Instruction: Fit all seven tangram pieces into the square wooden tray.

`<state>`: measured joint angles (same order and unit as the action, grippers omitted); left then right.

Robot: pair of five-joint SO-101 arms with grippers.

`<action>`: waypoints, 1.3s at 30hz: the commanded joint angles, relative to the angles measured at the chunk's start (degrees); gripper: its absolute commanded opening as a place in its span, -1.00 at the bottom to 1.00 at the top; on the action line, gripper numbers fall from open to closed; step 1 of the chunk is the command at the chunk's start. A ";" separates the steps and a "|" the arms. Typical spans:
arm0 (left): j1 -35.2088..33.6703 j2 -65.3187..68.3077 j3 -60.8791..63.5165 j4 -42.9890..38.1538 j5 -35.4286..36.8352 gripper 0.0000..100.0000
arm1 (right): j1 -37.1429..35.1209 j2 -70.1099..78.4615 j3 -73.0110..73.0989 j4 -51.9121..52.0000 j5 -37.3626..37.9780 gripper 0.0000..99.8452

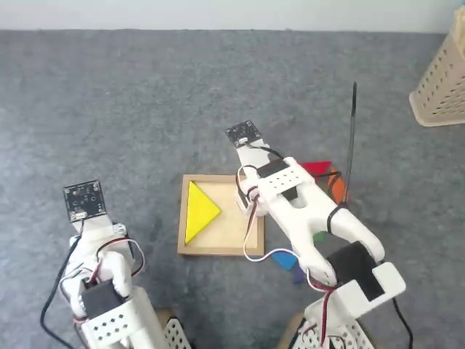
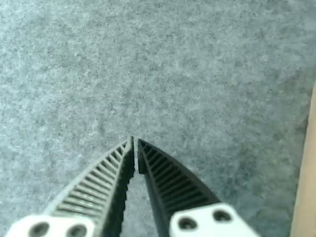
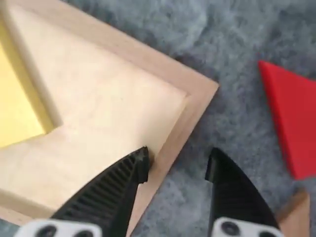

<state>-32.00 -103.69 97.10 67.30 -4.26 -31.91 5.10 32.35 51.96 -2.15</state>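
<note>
R gripper point(image 3: 177, 162) sat fairly wide astride the rim of the tray point(image 3: 148, 54), prob. to steady or shift it; yellow triangle point(image 3: 15, 108) already in. L gripper point(image 2: 135, 144) pinched closed, parked over carpet point(image 2: 148, 59).

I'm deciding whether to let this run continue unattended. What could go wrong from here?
1. The open right gripper straddles the rim of the tray, one finger inside and one outside. Closing or sweeping sideways could drag the tray and shift the yellow triangle.
2. The red piece lies on the carpet just outside that corner, so a sideways move might knock it away.
</note>
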 commanded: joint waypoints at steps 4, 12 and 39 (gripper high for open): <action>0.18 -0.44 -0.48 0.35 0.88 -0.97 | -0.75 1.98 -1.93 -1.01 -0.26 -0.61; 0.18 -0.44 -0.48 0.35 0.88 -0.97 | 6.20 3.12 -4.57 -1.10 -0.79 -0.96; 0.18 -0.44 -0.48 0.35 0.88 -0.97 | 4.97 2.24 -12.92 14.11 7.56 -0.58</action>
<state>-32.00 -103.69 97.10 67.30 -4.26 -24.88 8.00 22.77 63.47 0.84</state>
